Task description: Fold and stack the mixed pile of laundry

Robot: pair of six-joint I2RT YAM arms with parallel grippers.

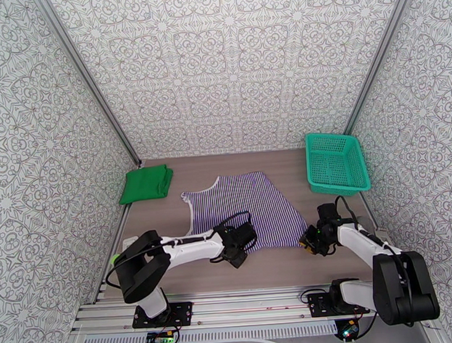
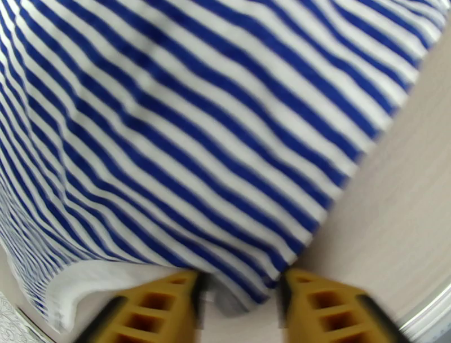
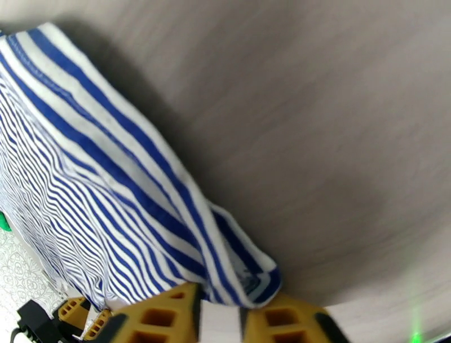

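Patterned walls (image 1: 231, 63) box in the grey desk (image 1: 276, 267) on three sides. Biggest thing on it is the striped top (image 1: 253, 204), purple-and-white, spread flat across the middle. Its white-trimmed shoulder end points far left and its hem runs down the right side.

The left arm (image 1: 187, 243) reaches in from the near left, its wrist and a black cable (image 1: 235, 218) lying over the near-left part of the top. The right arm (image 1: 367, 246) comes in from the near right, down at the hem's near corner.

Far right, the teal mesh basket (image 1: 349, 160) sits against the wall, apart from the top's right edge. Far left, the green T-shirt (image 1: 145, 183) lies folded beside the wall rail, well apart from the striped shoulder.

Close up now. On the left wrist camera the left jaws have drawn in on the near side edge, yellow fingers (image 2: 169, 307) either side of a bunched fold, and the stripes rise away from them. On the right wrist camera the right jaws are nearly together. The striped corner is pinched between the fingers (image 3: 163, 316) and lifted, with a shadow on the desk beneath it.
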